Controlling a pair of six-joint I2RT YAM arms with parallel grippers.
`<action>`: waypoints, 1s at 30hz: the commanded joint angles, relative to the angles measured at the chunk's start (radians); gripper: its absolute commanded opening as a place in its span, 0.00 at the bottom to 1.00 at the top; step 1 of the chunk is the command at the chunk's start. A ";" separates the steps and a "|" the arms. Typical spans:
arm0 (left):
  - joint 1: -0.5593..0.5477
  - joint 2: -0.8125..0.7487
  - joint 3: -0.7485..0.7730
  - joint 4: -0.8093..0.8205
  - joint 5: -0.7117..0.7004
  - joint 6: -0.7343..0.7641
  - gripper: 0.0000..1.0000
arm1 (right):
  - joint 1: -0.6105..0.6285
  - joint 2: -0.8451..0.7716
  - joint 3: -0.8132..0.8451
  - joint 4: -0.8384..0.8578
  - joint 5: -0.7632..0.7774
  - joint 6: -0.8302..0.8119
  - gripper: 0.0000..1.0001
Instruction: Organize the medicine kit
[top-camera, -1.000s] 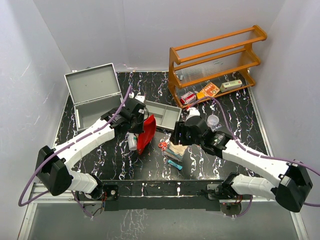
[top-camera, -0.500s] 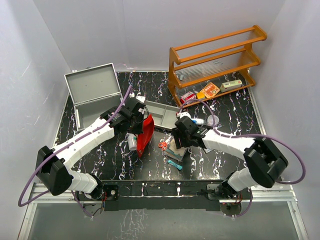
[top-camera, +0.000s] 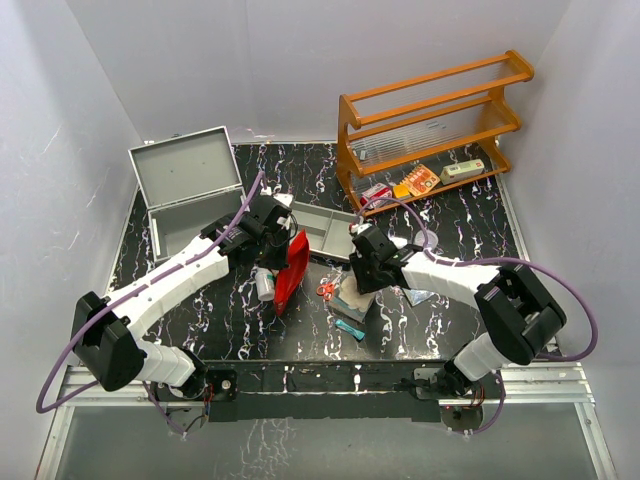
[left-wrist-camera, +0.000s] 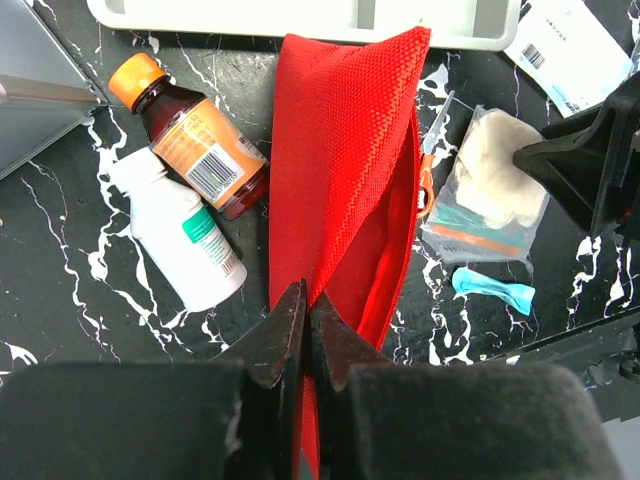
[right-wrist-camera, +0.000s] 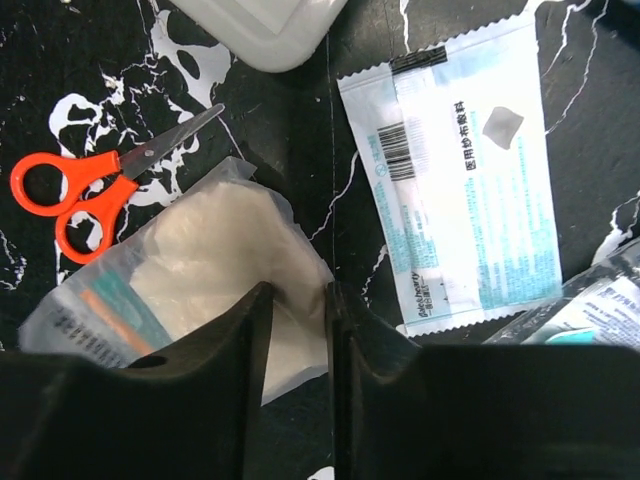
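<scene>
My left gripper (left-wrist-camera: 305, 300) is shut on the lower edge of a red fabric pouch (left-wrist-camera: 345, 170) and holds it up, open side to the right; in the top view the left gripper (top-camera: 274, 240) and the pouch (top-camera: 292, 268) are at mid-table. My right gripper (right-wrist-camera: 298, 295) is closing on the edge of a clear bag of white gauze (right-wrist-camera: 200, 270), which lies on the table. In the top view the right gripper (top-camera: 357, 278) sits just right of the pouch, over the gauze bag (top-camera: 352, 297). Orange-handled scissors (right-wrist-camera: 80, 195) lie beside the bag.
A brown syrup bottle (left-wrist-camera: 195, 150) and a white bottle (left-wrist-camera: 185, 235) lie left of the pouch. A grey tray (top-camera: 325, 228) sits behind it. A white sachet (right-wrist-camera: 465, 170) and a blue item (left-wrist-camera: 492, 290) lie nearby. The open grey case (top-camera: 190, 190) is far left, the wooden rack (top-camera: 430, 130) far right.
My right gripper has come down onto the gauze bag next to the scissors. The left gripper with the red pouch has barely moved.
</scene>
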 joint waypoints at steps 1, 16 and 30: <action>0.002 -0.035 -0.004 0.012 0.023 0.002 0.00 | -0.006 0.008 0.012 -0.031 0.002 0.073 0.19; 0.002 -0.025 -0.013 0.042 0.042 -0.004 0.00 | -0.008 -0.119 0.053 -0.344 0.295 0.520 0.29; 0.010 -0.071 -0.049 0.016 -0.008 -0.072 0.00 | 0.140 -0.109 0.172 -0.310 0.143 0.262 0.50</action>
